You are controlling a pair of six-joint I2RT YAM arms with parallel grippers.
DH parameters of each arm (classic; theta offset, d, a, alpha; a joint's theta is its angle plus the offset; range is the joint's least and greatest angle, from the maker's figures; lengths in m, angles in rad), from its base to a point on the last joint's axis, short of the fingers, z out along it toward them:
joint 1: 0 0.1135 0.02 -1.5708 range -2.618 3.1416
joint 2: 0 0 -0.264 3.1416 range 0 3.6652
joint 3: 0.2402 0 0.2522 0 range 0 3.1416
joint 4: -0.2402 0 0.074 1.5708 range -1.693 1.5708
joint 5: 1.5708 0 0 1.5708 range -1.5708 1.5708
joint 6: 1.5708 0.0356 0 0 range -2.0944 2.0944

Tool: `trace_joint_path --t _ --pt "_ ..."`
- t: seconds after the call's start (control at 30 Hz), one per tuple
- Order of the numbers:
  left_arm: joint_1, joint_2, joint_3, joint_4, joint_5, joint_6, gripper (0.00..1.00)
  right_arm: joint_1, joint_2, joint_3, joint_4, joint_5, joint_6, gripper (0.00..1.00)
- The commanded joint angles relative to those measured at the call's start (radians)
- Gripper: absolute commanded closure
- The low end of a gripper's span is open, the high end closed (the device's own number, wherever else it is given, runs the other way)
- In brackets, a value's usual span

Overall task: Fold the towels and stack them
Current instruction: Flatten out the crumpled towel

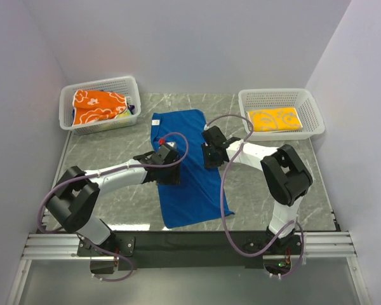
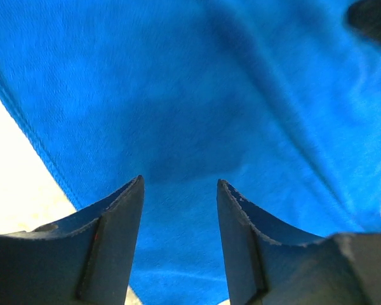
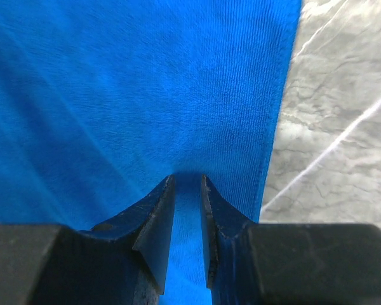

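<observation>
The right hand (image 3: 187, 178) is clenched on the blue towel (image 3: 146, 82): its two fingers stand almost together with a strip of blue cloth pinched between them, and creases in the fabric run in toward the fingertips. In the right wrist view, this grip lies just inside the towel's straight edge, with grey marbled counter (image 3: 336, 127) exposed at the right of the frame. The left hand (image 2: 180, 183) is released: its fingers stand apart, tips down close to the cloth, and the blue towel (image 2: 178, 95) fills the gap without being pinched. In the left wrist view, the towel's hemmed edge runs diagonally across the left side of the frame, with a pale, overexposed surface beyond it. In the top view, the left hand (image 1: 168, 170) sits over the towel's left edge and the right hand (image 1: 211, 155) over its right edge, both at about mid-length. The blue towel (image 1: 190, 190) lies spread in the centre of the counter (image 1: 114, 146), a long strip running from the upper middle of the frame toward the lower middle. The upper-left basket (image 1: 101, 84) holds a crumpled orange towel (image 1: 98, 107). The upper-right basket (image 1: 276, 93) holds a folded yellow towel (image 1: 276, 119) lying flat.
</observation>
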Motion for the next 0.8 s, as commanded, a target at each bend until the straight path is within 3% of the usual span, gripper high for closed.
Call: trace_joint_path --t 0.0,0.3,0.77 --pt "-0.006 0.020 -0.032 -0.041 0.041 0.017 0.46 -0.022 0.017 -0.009 0.022 0.000 0.014 0.70" --pt "-0.009 0.039 -0.086 -0.068 0.067 0.039 0.45 -0.100 -0.058 -0.163 0.031 0.017 0.045 0.70" --pt "-0.043 -0.021 -0.083 -0.189 0.107 0.103 0.43 -0.149 -0.176 -0.195 -0.004 0.072 0.033 0.68"
